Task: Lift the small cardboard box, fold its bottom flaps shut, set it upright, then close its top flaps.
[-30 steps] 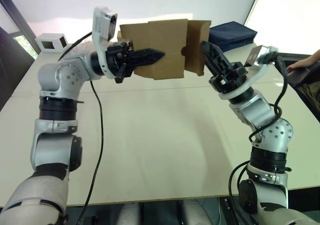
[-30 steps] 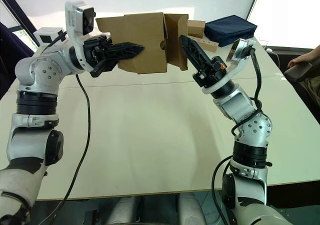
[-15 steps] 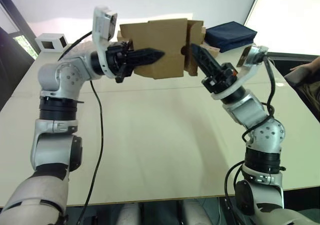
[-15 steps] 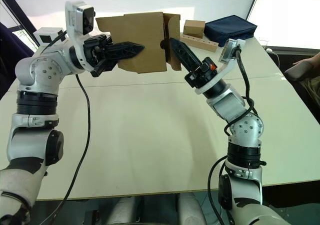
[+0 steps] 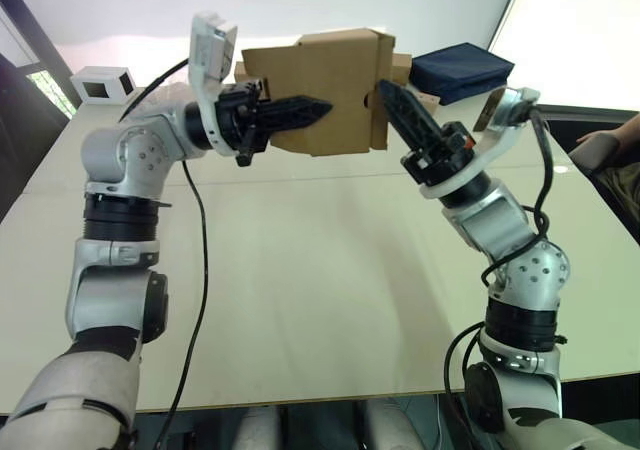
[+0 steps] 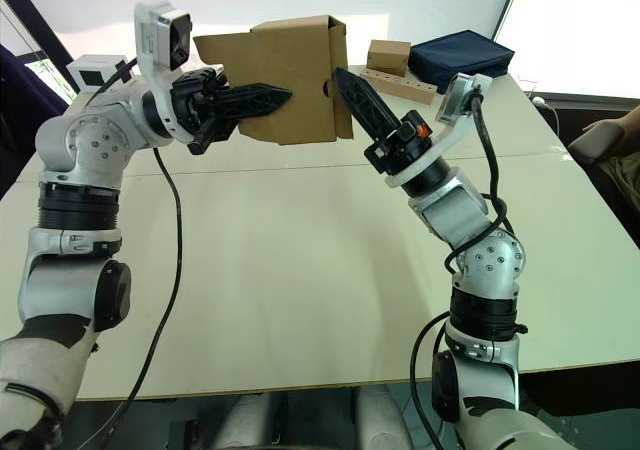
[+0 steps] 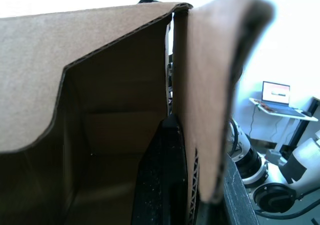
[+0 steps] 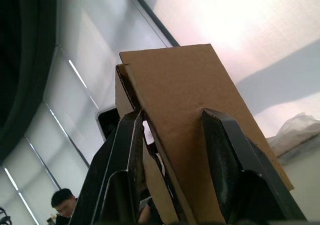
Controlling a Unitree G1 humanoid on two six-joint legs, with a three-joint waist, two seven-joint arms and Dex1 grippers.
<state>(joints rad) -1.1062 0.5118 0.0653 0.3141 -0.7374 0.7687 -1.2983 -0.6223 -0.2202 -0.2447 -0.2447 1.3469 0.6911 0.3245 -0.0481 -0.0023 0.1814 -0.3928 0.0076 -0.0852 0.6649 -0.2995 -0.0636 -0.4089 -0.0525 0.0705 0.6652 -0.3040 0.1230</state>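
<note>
Plain brown corrugated small cardboard box (image 5: 325,90) held aloft at upper centre, left gripper (image 5: 300,112) clamped on its wall, right gripper (image 5: 392,100) spread around a folded end flap (image 8: 187,130), pale tabletop (image 5: 320,270) below.

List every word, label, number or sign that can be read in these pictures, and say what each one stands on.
None can be read.
The small cardboard box, held between the left gripper and the right gripper, is plain brown with no print.
The laptop screen in the left wrist view shows marks too small to read.
The white box and the dark blue bag show no legible text.
</note>
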